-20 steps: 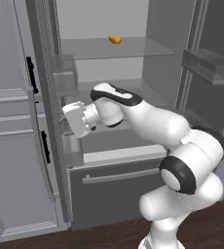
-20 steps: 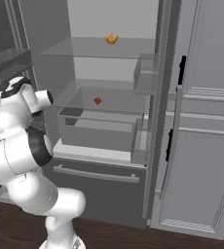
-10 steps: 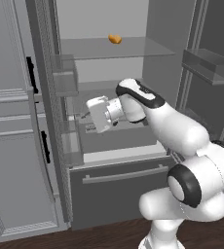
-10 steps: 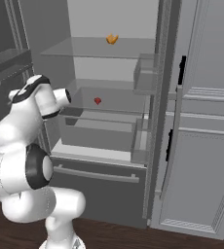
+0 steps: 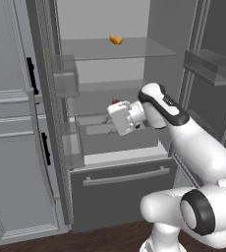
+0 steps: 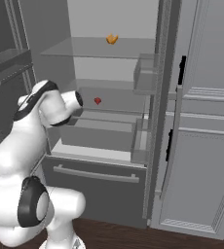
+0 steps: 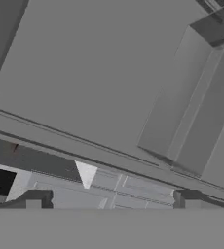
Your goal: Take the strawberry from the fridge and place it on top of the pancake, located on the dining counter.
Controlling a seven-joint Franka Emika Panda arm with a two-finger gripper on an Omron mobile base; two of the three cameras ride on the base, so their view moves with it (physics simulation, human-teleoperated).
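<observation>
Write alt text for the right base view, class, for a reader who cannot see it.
A white robot arm reaches into the open fridge towards a tiny red strawberry on the middle glass shelf. An orange-brown lump sits on the shelf above, and the bottom drawer is closed.

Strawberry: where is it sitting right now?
The strawberry lies on the fridge's middle glass shelf, one shelf below the orange-brown lump, just beyond the gripper.
</observation>
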